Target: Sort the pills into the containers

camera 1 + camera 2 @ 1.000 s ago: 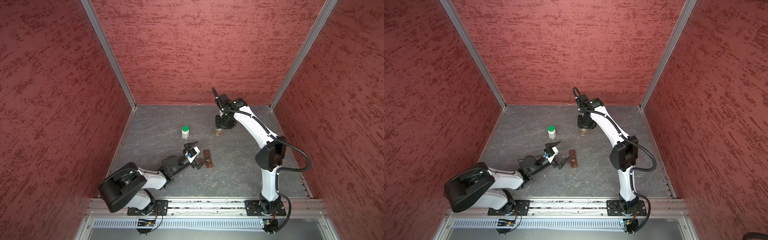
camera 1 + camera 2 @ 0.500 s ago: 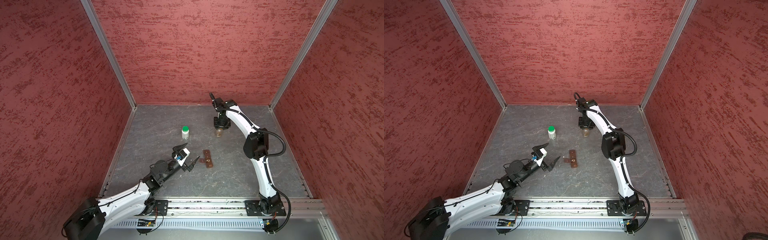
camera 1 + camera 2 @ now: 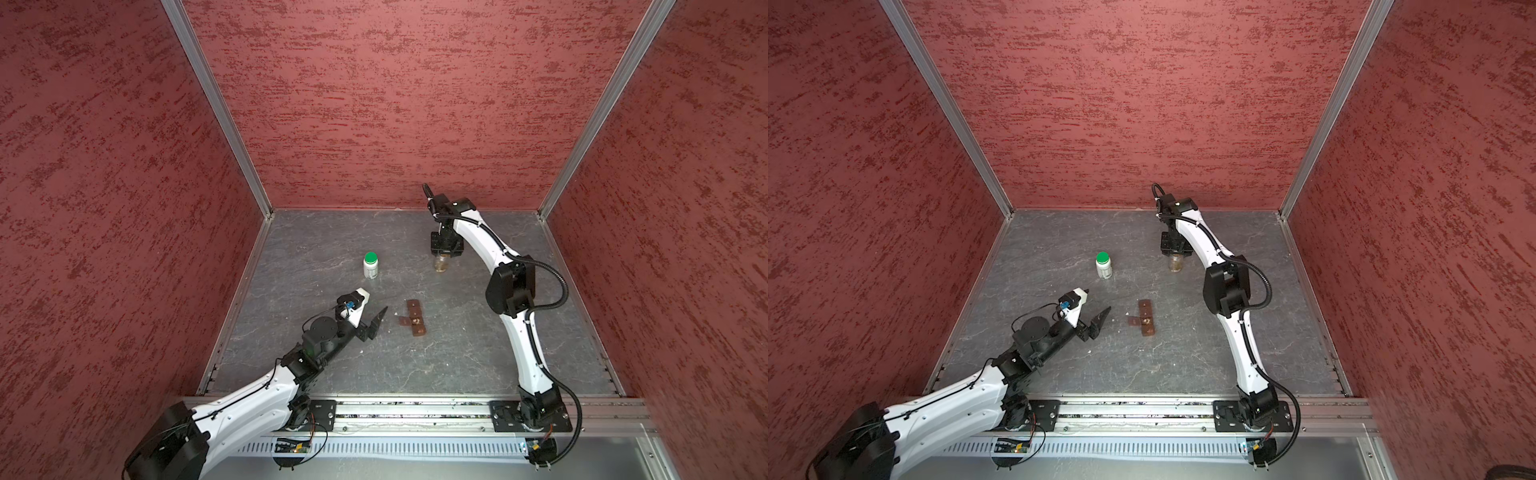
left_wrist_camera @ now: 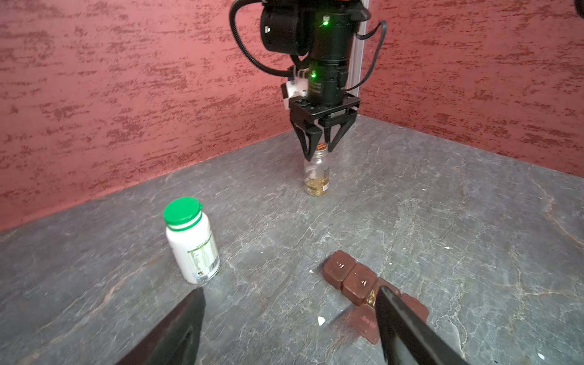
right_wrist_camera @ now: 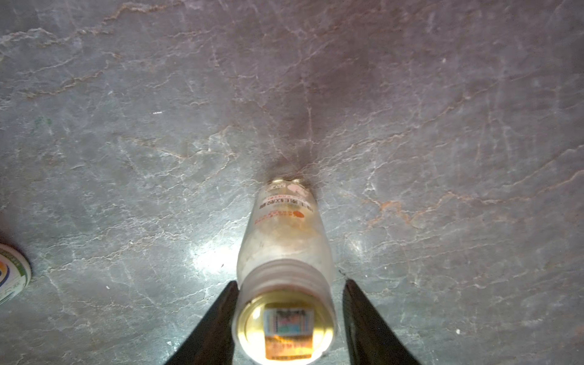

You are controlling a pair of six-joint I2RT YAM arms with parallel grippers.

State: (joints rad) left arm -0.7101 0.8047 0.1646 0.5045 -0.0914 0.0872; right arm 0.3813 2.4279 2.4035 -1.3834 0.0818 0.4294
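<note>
Veined grey floor; translucent bottle (ribbed neck)

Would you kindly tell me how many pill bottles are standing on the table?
2. A white bottle with a green cap stands left of centre; a clear capped bottle stands to its right, between the open fingers of the right gripper. None appears hidden.
</note>
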